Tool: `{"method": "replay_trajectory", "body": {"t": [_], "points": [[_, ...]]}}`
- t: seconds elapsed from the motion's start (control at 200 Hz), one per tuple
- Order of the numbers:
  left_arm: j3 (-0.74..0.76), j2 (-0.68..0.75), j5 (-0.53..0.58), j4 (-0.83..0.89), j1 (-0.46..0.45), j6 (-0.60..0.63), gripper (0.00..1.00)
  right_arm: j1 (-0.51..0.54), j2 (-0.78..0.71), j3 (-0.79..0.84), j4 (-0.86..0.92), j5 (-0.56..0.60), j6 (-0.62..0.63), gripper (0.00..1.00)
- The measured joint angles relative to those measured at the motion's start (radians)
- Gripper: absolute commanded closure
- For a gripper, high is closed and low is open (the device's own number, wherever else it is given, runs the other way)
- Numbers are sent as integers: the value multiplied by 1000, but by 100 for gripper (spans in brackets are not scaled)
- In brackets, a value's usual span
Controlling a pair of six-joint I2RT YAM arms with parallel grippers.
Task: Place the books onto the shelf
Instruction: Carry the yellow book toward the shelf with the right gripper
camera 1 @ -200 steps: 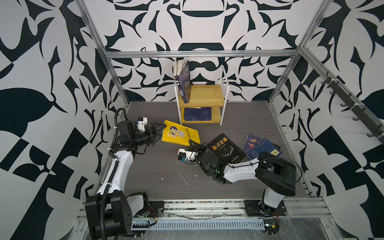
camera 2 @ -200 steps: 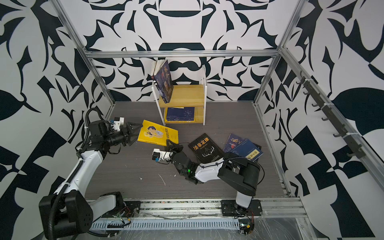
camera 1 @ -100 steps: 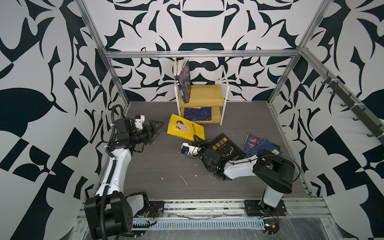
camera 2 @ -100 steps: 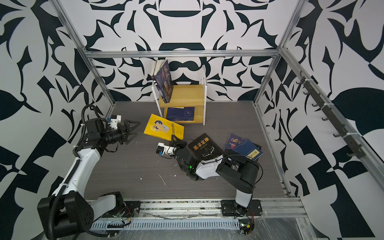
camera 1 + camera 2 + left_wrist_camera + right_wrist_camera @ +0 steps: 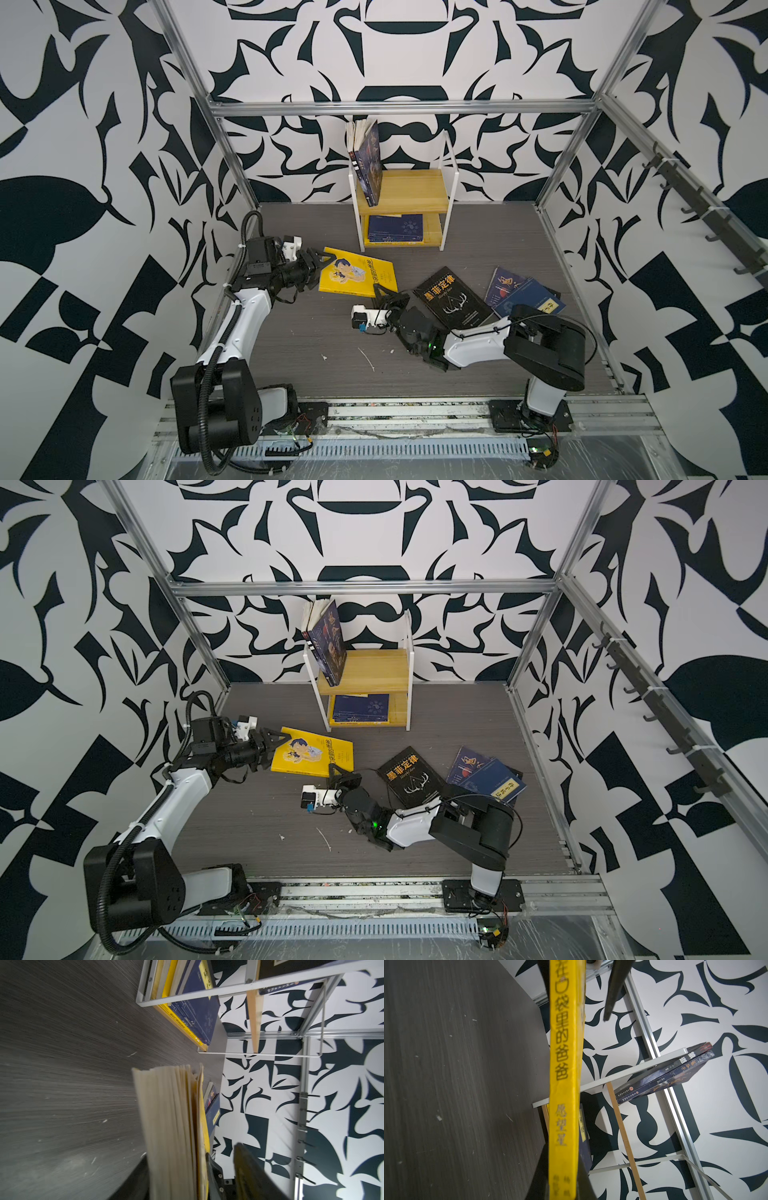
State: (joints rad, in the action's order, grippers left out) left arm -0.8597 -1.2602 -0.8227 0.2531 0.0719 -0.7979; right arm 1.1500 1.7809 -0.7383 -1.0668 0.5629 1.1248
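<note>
Right hand [image 5: 379,288] clamped on yellow book [image 5: 360,275] spine corner, left hand [image 5: 323,271] part-open, straddling its page edge

The dark table [image 5: 311,353] carries the shelf [image 5: 415,195] at upper centre, a black book [image 5: 451,295] and blue books [image 5: 525,293] at centre right, and white scraps [image 5: 365,359] below. Two books [image 5: 370,166] lean on the shelf's top board; a flat stack [image 5: 395,227], navy uppermost, lies on its lower one. Yellow book [image 5: 357,276], centre left: contact unclear.

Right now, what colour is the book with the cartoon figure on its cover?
Yellow. The book shows best in a top view.
</note>
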Motion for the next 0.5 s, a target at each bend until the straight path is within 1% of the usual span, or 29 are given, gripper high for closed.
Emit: {"method": "replay_trajectory", "body": {"t": [0.07, 0.11, 0.145, 0.165, 0.25, 0.3, 0.39, 0.5], "points": [[0, 0, 15, 11, 1, 3, 81, 4, 0, 0, -2, 2, 10, 100], [0, 0, 21, 14, 2, 5, 92, 6, 0, 0, -7, 7, 14, 100], [0, 0, 23, 17, 2, 2, 100, 7, 0, -1, -8, 14, 17, 94], [0, 0, 24, 18, 2, 1, 100, 10, 0, -2, -9, 20, 19, 89], [0, 0, 26, 20, 2, -3, 100, 18, 3, -13, -5, 36, 33, 61], [0, 0, 30, 15, 2, -2, 100, 31, 17, -35, 3, 55, 40, 51], [3, 6, 45, 8, 2, -3, 100, 62, 72, -114, 20, 113, 51, 40], [8, 16, 63, 0, 2, -3, 100, 89, 165, -259, 46, 215, 69, 37]]}}
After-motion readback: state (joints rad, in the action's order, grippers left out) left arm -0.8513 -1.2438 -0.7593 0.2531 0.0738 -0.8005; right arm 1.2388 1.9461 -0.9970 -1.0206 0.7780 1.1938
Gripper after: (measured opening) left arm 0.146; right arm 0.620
